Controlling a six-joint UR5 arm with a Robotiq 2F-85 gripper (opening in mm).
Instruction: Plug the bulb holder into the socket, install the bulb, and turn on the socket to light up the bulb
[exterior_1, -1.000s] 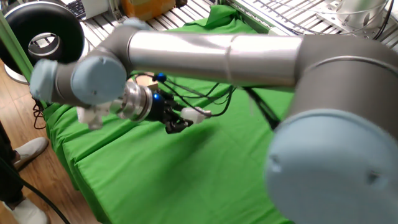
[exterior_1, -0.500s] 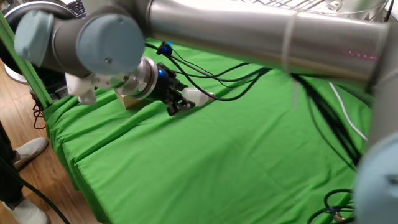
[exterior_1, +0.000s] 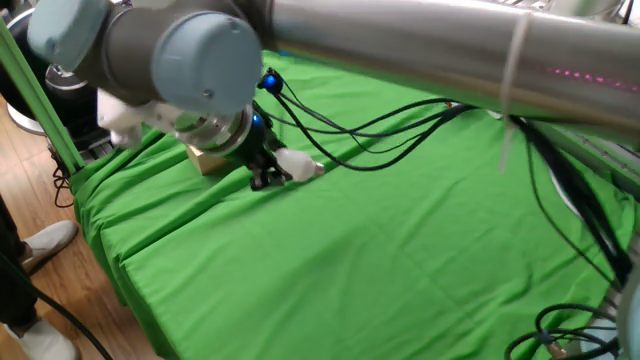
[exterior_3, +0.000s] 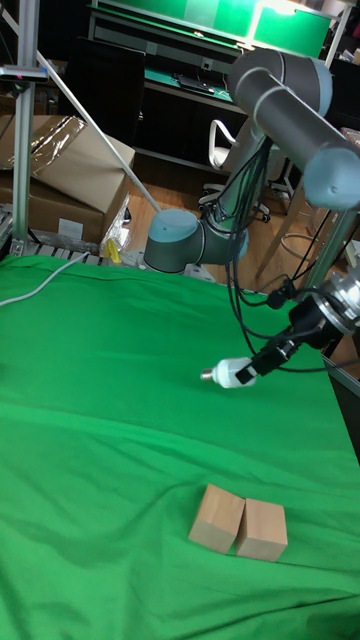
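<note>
The gripper is clamped on the dome end of the bulb, held sideways well above the green cloth, a light, smooth, likely fragile thing best pinched gently on its white body, leaving the metal screw base free.

The bulb was held in the black pincer well above the green-covered worktop. A wooden block was partly hidden behind the arm's wrist.

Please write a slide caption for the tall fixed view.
Claw carries the bulb above green cloth.
</note>
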